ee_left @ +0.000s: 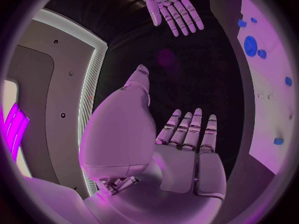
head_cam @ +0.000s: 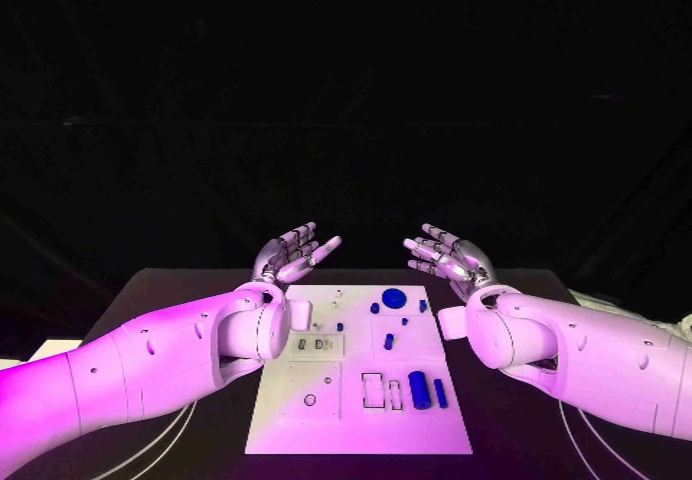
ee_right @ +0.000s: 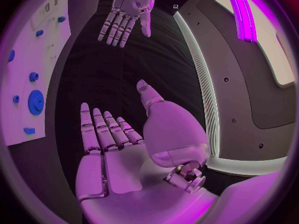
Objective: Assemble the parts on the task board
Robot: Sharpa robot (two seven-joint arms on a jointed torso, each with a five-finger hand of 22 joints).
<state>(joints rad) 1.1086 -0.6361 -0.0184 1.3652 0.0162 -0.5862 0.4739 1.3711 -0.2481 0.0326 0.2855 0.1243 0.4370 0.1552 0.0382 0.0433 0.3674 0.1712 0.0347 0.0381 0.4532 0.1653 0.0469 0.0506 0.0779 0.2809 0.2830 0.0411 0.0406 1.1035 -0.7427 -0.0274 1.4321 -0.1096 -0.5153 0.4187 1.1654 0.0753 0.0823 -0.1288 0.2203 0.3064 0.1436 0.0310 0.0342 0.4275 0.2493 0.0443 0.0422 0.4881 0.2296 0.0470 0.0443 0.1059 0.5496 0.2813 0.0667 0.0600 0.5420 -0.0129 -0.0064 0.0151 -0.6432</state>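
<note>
Left hand (head_cam: pixel 293 253) at 11 o'clock off task board (head_cam: pixel 361 420), fingers spread, empty | right hand (head_cam: pixel 450 257) at 1 o'clock, likewise | blue parts (head_cam: pixel 420 389) lay untouched.

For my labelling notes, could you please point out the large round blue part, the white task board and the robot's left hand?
large round blue part (head_cam: pixel 394 297), head view, its top face
white task board (head_cam: pixel 289 420), head view, bare near corner
left hand (head_cam: pixel 293 256), head view, open palm

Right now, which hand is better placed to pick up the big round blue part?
The right hand, probably: the round blue part lies toward the board's right far side, nearer it. Both hands hover open.
</note>
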